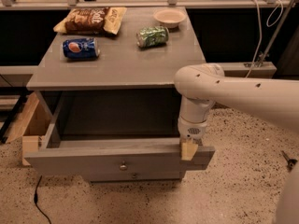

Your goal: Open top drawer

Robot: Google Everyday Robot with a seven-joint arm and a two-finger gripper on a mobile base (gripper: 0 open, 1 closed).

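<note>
Camera view: top drawer (93, 157) is already pulled well out from under the grey cabinet top (121, 69). Its front panel stands clear of the cabinet's front edge and the inside looks bare. The brass knob (123, 165) at the panel's centre is untouched. The gripper (188, 149) sits on the panel's top edge near its right corner, hanging from the white arm (233, 94). Can't tell if it is spread or pinching the edge, since only a tan tip shows over the panel.

Task looks basically done. At most a little more pull is left, then let go.

The drawer's right side wall is hidden behind the arm. A lower drawer (134, 175) barely peeks out below the front panel.

On the cabinet top there is a blue can (81, 48) near the left edge, a green can (153, 36) and a chip bag (91, 20) toward the back edge, and a bowl (169, 17) at the back right corner.
</note>
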